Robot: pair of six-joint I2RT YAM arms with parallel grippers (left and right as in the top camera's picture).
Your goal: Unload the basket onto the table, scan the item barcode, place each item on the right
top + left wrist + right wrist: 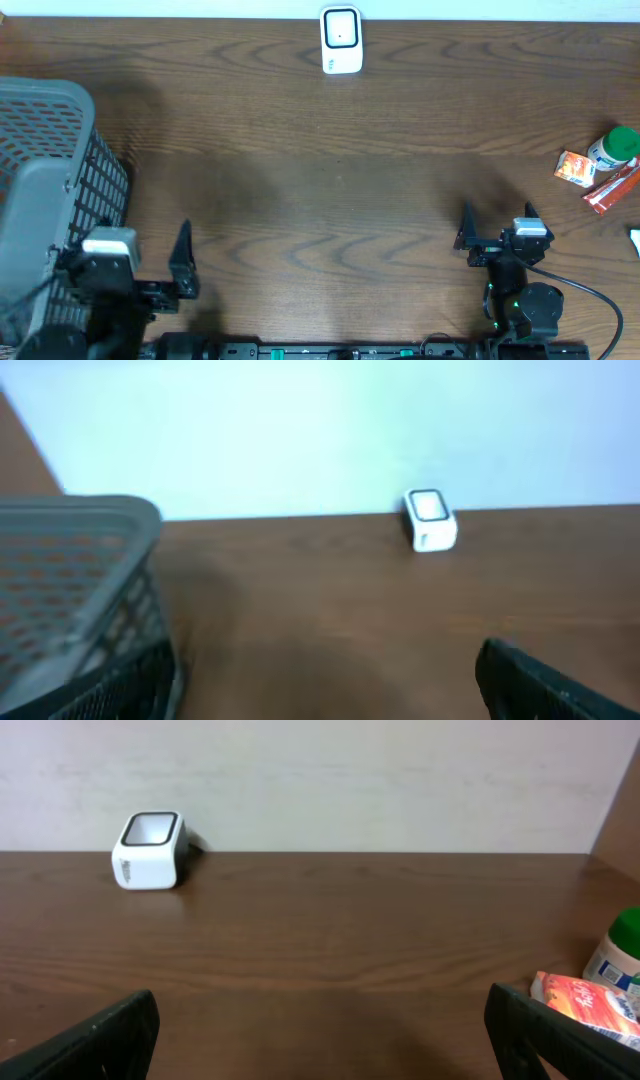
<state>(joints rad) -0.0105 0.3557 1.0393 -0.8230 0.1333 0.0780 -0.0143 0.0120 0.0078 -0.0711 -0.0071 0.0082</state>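
Note:
The white barcode scanner point(341, 40) stands at the table's far edge, also seen as the scanner point(430, 520) in the left wrist view and the scanner point(150, 850) in the right wrist view. Possible items lie at the far right: a green-capped white bottle point(614, 147), an orange packet point(575, 168) and a red stick packet point(612, 190). My right gripper point(498, 218) is open and empty near the front edge, left of those items. My left gripper point(125, 240) is open and empty at the front left, beside the basket; both its fingers show in the left wrist view.
A grey mesh basket point(50, 180) fills the left side, close against my left arm; the basket point(70, 590) is behind the left finger. The bottle point(620, 955) and orange packet point(590, 1000) sit just right of my right gripper point(320, 1040).

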